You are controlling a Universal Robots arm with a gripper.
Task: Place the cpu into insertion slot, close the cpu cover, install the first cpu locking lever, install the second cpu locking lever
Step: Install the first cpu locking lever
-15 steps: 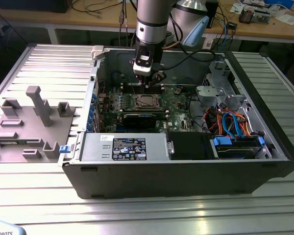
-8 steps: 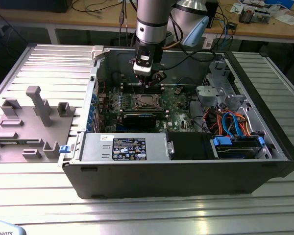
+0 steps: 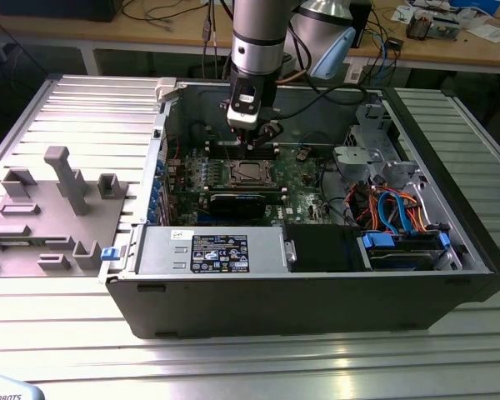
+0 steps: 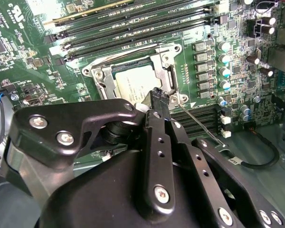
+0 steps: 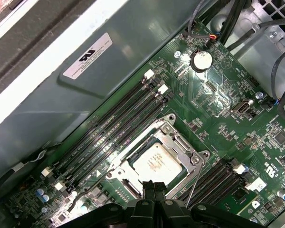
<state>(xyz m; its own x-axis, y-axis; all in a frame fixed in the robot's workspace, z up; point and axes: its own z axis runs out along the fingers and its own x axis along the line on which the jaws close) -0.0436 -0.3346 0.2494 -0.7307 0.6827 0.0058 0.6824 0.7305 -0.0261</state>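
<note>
In the exterior view, a grey parts fixture (image 3: 54, 204) lies at the left of the frame. At centre, inside the open computer case (image 3: 317, 292), the gripper (image 3: 254, 147) hangs just above the insertion slot (image 3: 250, 172), its fingers pressed together on nothing. In the second wrist view the cpu (image 4: 131, 86) sits seated beneath the lowered cpu cover (image 4: 164, 61). One thin locking lever (image 4: 199, 121) looks unlatched, so the lever steps probably remain.

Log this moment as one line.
cpu: seated | cpu cover: down over it | gripper: shut, tips at cover edge | locking lever: angled out beside cover
</note>
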